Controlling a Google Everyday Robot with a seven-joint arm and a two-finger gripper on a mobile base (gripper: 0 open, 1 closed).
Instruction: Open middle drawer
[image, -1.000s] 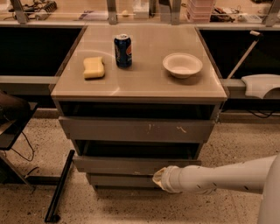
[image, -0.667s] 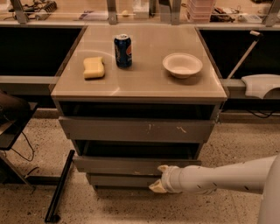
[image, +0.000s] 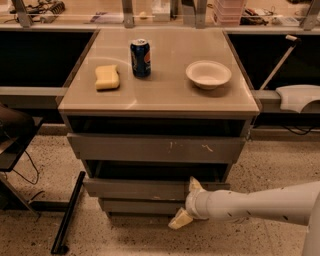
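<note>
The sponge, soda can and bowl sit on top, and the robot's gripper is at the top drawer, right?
Not quite. The camera view shows the gripper lower, at the front of the middle drawer. The sponge, soda can and bowl do sit on top.

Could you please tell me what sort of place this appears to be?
Probably a lab or workshop: a grey drawer cabinet staged with a can, sponge and bowl, cluttered benches behind. The gripper, open, sits at the front of the middle drawer.

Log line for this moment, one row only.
claw open | at middle drawer front, right end | cabinet top: can, sponge, bowl
</note>
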